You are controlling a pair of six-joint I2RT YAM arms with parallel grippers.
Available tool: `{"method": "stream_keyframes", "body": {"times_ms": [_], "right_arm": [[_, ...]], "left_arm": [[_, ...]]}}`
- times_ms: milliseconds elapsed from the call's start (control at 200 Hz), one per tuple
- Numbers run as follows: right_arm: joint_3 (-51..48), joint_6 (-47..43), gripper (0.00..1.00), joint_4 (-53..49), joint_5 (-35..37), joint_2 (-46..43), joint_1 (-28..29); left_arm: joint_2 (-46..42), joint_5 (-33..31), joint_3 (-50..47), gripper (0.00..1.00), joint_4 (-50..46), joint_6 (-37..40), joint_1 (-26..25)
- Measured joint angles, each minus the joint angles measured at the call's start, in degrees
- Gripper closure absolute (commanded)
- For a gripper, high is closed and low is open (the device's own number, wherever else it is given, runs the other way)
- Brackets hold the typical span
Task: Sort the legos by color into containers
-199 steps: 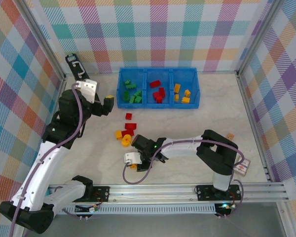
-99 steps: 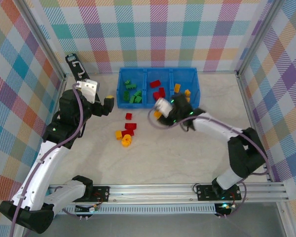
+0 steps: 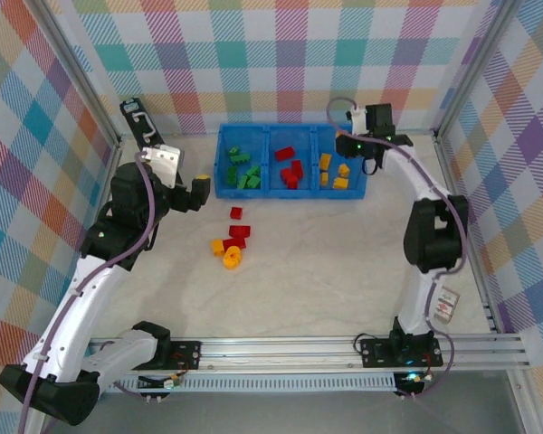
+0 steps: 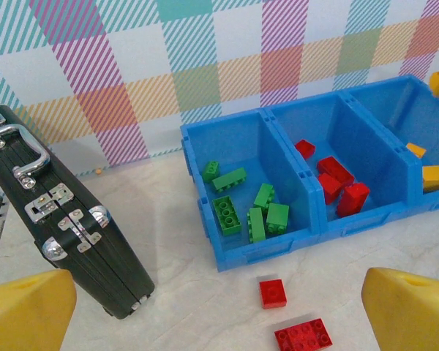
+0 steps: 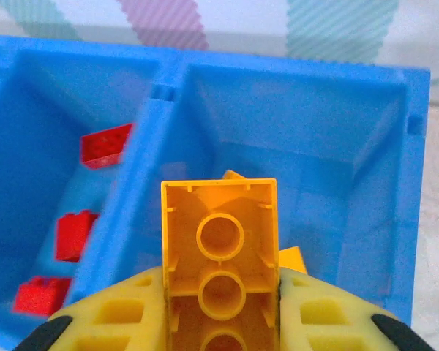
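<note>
The blue tray (image 3: 290, 189) has three compartments: green legos (image 4: 249, 212) on the left, red ones (image 4: 336, 183) in the middle, yellow-orange ones (image 3: 333, 170) on the right. My right gripper (image 5: 219, 307) is shut on a yellow-orange brick (image 5: 219, 241), hollow underside toward the camera, over the right compartment (image 5: 351, 190). From above, that gripper (image 3: 347, 145) is at the tray's back right corner. My left gripper (image 3: 199, 188) hangs left of the tray, open and empty, its yellow fingers (image 4: 25, 311) wide apart. Loose red bricks (image 3: 236, 213) (image 4: 303, 337) and yellow ones (image 3: 224, 251) lie in front of the tray.
A black case (image 4: 58, 219) with metal latches leans at the back left, next to the left gripper. A tan card-like tile (image 3: 444, 307) lies near the right arm's base. Plaid walls close in three sides, and a metal rail (image 3: 299, 348) runs along the front.
The right arm swung from the near middle of the table up and back to the tray's right compartment, carrying the yellow-orange brick. The left arm stayed almost still.
</note>
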Motion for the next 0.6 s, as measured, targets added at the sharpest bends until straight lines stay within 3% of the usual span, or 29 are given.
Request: {"method": "stream_keyframes", "body": {"times_ms": [125,230,500,600], "right_arm": [[4.6,1.1,0.79,-4.9,0.3,6.4,-0.6],[5.6,1.2,0.62,-7.7,0.2,9.1,-0.6],[6.4,0.2,0.46,-10.6,0.1,10.2,-0.2],[7.4,0.0,0.44,-10.7,-0.5,10.2,-0.2]], "left_arm": [[0.0,0.0,0.0,0.00,0.0,0.0,0.0],[0.0,0.0,0.0,0.00,0.0,0.0,0.0],[1.7,0.0,0.0,0.00,0.0,0.0,0.0],[2.0,0.3,0.0,0.00,0.0,0.0,0.0]]}}
